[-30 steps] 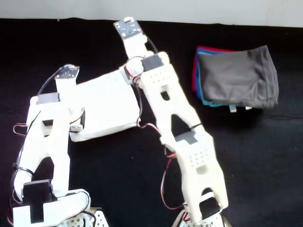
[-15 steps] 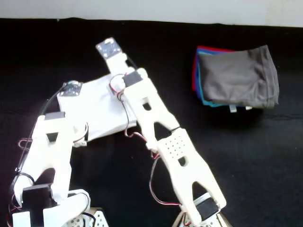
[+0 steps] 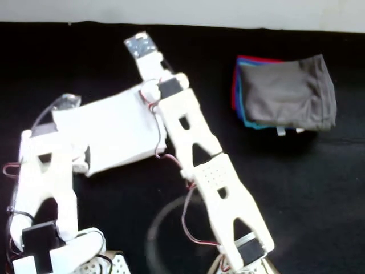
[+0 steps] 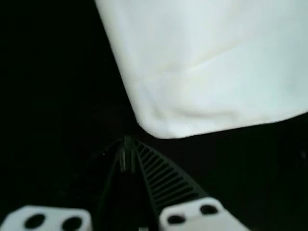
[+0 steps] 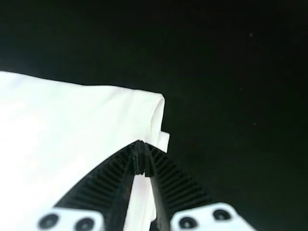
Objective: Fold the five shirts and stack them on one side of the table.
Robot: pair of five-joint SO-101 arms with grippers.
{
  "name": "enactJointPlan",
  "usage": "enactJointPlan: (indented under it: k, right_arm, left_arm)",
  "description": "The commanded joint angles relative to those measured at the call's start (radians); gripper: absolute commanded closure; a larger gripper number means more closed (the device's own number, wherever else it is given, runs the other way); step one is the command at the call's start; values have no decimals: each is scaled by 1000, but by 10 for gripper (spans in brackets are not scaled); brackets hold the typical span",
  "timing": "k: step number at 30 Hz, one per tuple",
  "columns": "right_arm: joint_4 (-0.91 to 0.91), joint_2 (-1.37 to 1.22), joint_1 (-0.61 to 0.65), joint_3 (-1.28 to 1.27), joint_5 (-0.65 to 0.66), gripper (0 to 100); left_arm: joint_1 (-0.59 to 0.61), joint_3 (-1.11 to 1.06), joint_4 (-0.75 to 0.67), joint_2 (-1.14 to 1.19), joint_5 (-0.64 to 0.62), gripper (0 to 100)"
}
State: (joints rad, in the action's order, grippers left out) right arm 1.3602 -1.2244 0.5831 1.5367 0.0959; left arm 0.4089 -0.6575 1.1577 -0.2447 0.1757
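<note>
While I hunt for anything to read, the one label I find is a small white tag [image 3: 280, 131] poking out at the near edge of the stack of folded shirts [image 3: 285, 94], and it is too small to make out. That stack has a grey shirt on top, with teal and red edges showing beneath it. It lies well apart from the white shirt [image 3: 114, 128], beyond that shirt's side where the right arm [image 3: 199, 154] crosses.

The white shirt is a folded rectangle, flat on the black surface [image 3: 319, 188]. Both arms crowd it. The right arm slants across one end and covers that edge, with red wires [image 3: 188, 214] looping off it just beside the shirt. The left arm [image 3: 45, 171] stands at the opposite end and overlaps that corner.

Now the left gripper [image 4: 127, 144]: its fingers are pressed together tip to tip with nothing between them. The tip sits over bare surface just beside the white shirt's rounded corner, and I can't tell whether it touches the cloth.

The right gripper [image 5: 140, 156] is closed to a point as well. Its tip is over the white shirt, right by a folded corner where the layers show. I can't tell whether any cloth is pinched in there.
</note>
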Motion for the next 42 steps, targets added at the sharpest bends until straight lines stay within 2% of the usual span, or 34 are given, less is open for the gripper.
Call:
enactJointPlan:
  k: [1, 6, 8, 14, 23, 28, 31, 32, 33, 36, 42]
  right_arm:
    - [108, 99, -5, 84, -8, 968]
    - [265, 101, 35, 82, -12, 789]
    - [294, 91, 56, 79, -52, 748]
    - [219, 56, 105, 2, -201, 710]
    - [122, -24, 113, -116, -210, 709]
    - [96, -85, 114, -108, -207, 750]
    - [97, -91, 114, -108, -195, 913]
    - [93, -91, 114, -108, -161, 978]
    - [96, -91, 114, -108, -109, 997]
    - [145, -90, 113, -105, -11, 994]
    - [318, -10, 90, 13, -9, 992]
  left_arm:
    - [16, 137, 115, -16, 5, 990]
    - [21, 226, 204, -16, 5, 990]
    - [38, 243, 212, -16, 5, 990]
    - [88, 243, 209, -16, 8, 990]
    - [157, 249, 209, -16, 8, 990]
    - [170, 249, 210, -16, 8, 990]
    - [171, 251, 212, -16, 8, 990]
    - [171, 251, 212, -16, 8, 990]
    - [171, 251, 212, -16, 8, 990]
    - [171, 251, 209, -16, 6, 990]
    - [171, 249, 204, -15, 6, 990]
